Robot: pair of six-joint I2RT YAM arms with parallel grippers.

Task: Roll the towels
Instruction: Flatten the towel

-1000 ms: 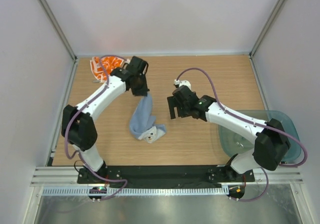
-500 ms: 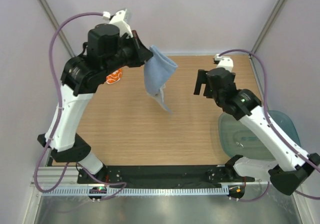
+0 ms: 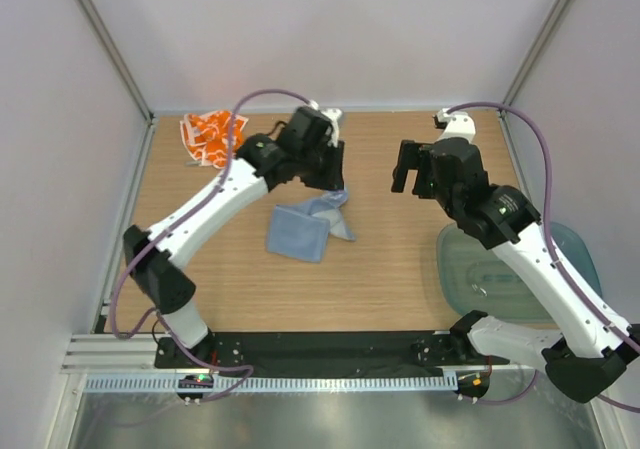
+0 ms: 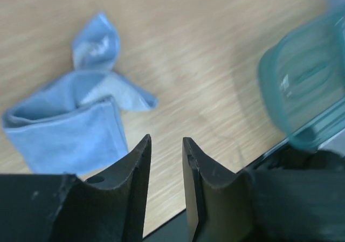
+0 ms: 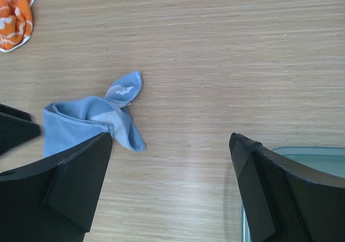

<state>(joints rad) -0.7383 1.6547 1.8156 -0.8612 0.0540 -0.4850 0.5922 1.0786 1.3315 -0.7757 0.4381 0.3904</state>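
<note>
The blue towel is seen crumpled beside the narrowly parted, empty left gripper; the right gripper is spread wide, empty.

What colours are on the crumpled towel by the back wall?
The crumpled cloth towel is orange with white shapes; top view shows it best.

You're looking at a wooden desk with three things lying on it. A pale blue towel sits loosely folded near the middle, one corner flopped out. An orange-and-white towel is bunched in the far left corner. A translucent teal tray rests by the near right corner.
</note>
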